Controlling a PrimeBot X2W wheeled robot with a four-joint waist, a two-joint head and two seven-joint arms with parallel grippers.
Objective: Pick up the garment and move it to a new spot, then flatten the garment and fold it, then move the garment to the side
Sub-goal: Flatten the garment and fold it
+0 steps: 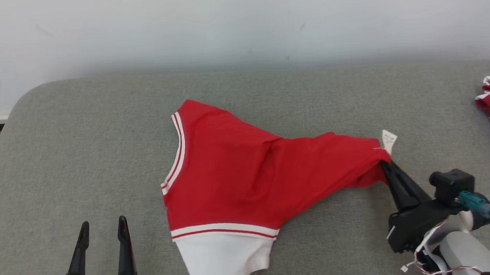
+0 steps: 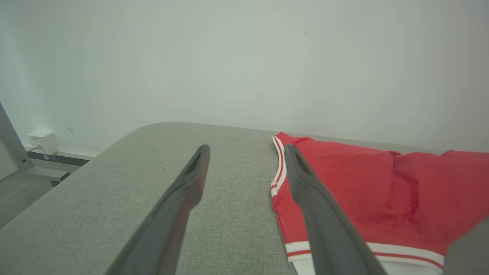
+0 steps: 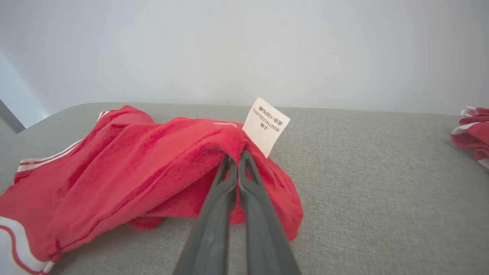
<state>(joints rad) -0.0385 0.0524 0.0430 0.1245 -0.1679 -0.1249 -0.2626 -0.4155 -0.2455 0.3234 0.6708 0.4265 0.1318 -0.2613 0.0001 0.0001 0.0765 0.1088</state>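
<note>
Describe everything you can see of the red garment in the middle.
The red garment is soft knit-looking cloth with red-and-white striped trim and a white panel at its near edge. It lies rumpled on the grey padded surface. The right end effector is shut on its corner beside a white label.

A white care label [image 3: 266, 126] sewn to the red garment [image 3: 126, 164] carries small upside-down print: Chinese characters, "100%" and what looks like "(120/60)". The rest is too small to read.
</note>
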